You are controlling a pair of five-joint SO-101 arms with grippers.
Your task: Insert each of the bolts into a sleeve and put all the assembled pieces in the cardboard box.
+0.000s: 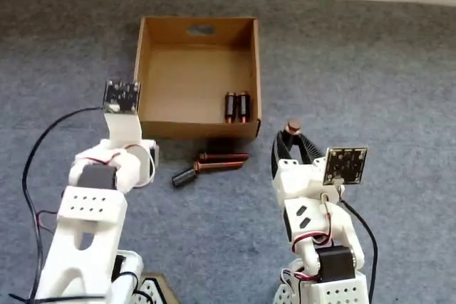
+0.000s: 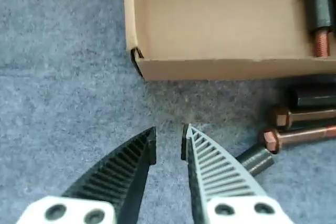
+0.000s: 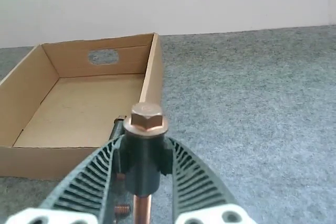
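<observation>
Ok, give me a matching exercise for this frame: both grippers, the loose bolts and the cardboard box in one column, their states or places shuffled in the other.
Column one:
1. right gripper
2. left gripper
3. two loose bolts
4. cardboard box

Column two:
A. open, over bare carpet near a corner of the box
B. has two assembled pieces inside
C. shut on a bolt in a sleeve
D. lying on the carpet just outside the box's near wall

Pairs: 1-C, 2-A, 3-D, 4-B.
</observation>
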